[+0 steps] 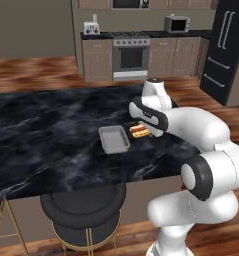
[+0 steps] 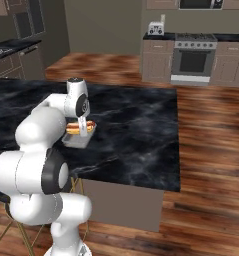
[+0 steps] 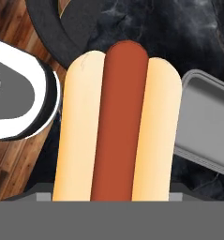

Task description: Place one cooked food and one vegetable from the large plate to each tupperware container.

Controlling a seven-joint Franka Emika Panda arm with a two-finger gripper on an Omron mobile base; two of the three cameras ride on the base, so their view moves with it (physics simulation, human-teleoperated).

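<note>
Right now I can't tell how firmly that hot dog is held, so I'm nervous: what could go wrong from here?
1. The gripper sits right at the hot dog, but whether its jaws actually clamp the bun is hidden. It might slip and land on the counter beside the tupperware container.
2. The hand view shows the stool and wood floor close past the bun, so a dropped, rolling hot dog could go over the counter edge.

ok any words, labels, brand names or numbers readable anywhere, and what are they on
None can be read.
hot dog: plain bun and sausage, no label.
tupperware container: plain, unmarked.
oven: no readable text; any marks on it too small and blurred.
microwave: too small to tell.
fridge: no visible lettering.
</note>
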